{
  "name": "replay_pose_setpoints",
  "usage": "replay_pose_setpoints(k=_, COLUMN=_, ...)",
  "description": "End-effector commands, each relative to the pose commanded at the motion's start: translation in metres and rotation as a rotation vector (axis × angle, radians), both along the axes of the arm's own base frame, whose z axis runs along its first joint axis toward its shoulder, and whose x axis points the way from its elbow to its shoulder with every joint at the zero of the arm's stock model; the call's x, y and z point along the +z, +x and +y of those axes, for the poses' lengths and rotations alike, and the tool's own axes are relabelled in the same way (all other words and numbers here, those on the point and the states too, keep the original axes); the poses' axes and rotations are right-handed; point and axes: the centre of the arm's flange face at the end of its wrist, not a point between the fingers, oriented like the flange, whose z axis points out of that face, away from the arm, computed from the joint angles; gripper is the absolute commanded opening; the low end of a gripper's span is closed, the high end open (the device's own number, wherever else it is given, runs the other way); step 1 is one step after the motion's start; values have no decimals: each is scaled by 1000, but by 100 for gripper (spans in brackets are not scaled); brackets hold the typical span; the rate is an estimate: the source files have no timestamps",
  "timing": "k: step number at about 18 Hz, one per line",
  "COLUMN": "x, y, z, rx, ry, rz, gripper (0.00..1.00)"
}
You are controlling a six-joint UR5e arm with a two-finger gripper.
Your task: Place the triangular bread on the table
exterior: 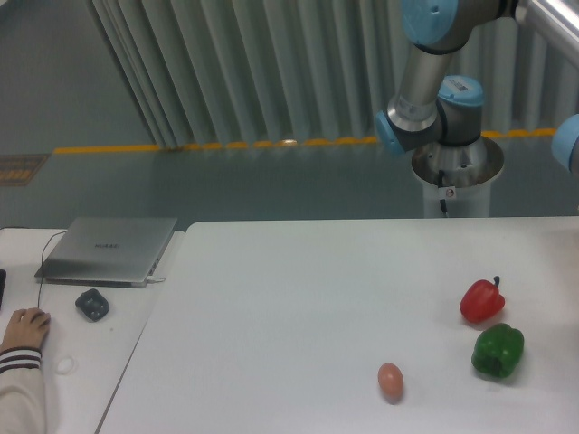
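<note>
Triangular bread: not visible anywhere in the camera view. The golden wedge-shaped pastry is neither on the large white smooth bench nor elsewhere in frame. The jaws are also out of frame; only the grey-and-blue jointed robot arm shows at upper right, on its round metal pedestal behind the bench's far edge. Jaw state: cannot tell. Judgement: if the bread is being carried, it is above or to the right of what the camera covers; placement not yet done.

On the bench, all in the right front part: small tan egg, glossy red bell pepper with stem up, and glossy green bell pepper just in front of the red one, near it but apart. Egg sits well left of both peppers.

Doing the step well (judgement): lower the bread flat, crust up, onto bare surface and release only once it rests, so the rounded wedge does not tip or slide. The broad centre and left of the bench offer the most room. Keep off the peppers and egg; the egg would roll if nudged.

Edges: left bench edge meets a smaller white desk holding a closed grey laptop, a dark mouse-like object and a person's hand. Stay away from that side.
</note>
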Motion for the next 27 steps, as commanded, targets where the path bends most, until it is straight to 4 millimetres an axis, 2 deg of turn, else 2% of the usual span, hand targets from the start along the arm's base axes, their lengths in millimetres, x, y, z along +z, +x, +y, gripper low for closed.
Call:
replay_pose_setpoints(k=5, x=2, y=3, z=-3, rx=0, ry=1, rz=-1, gripper=100)
replay_pose_setpoints(k=7, x=-5, y=9, z=-6, rx=3, ry=-9, rz=0, gripper=100)
replay_pose_setpoints(k=8, x=-10, y=7, z=-14, rx=26, ry=-18, rz=22, gripper=100)
replay_pose_setpoints(k=10, x=-7, y=-14, z=-56, rx=76, ry=-49, rz=81, gripper=100)
replay_pose_setpoints(k=13, x=9, y=-28, z=-90, rx=116, ry=-44, rz=105, gripper=100)
replay_pose_setpoints(k=16, x=7, y=-43, z=-120, rx=94, ry=-51, rz=99, gripper=100)
replay_pose_setpoints(k=17, x=5, y=-48, z=-131, rx=71, ry=-56, rz=93, gripper=100)
replay_pose_setpoints(k=20, x=-20, y=-60, z=-166, rx=90, ry=-70, rz=47, gripper=100)
replay_pose_setpoints(k=23, x=-39, y=-66, z=-179, rx=84, ry=-72, rz=15, gripper=100)
replay_pose_setpoints(k=27, x=-52, y=-61, z=-186, rx=101, ry=-82, rz=-12, gripper=100)
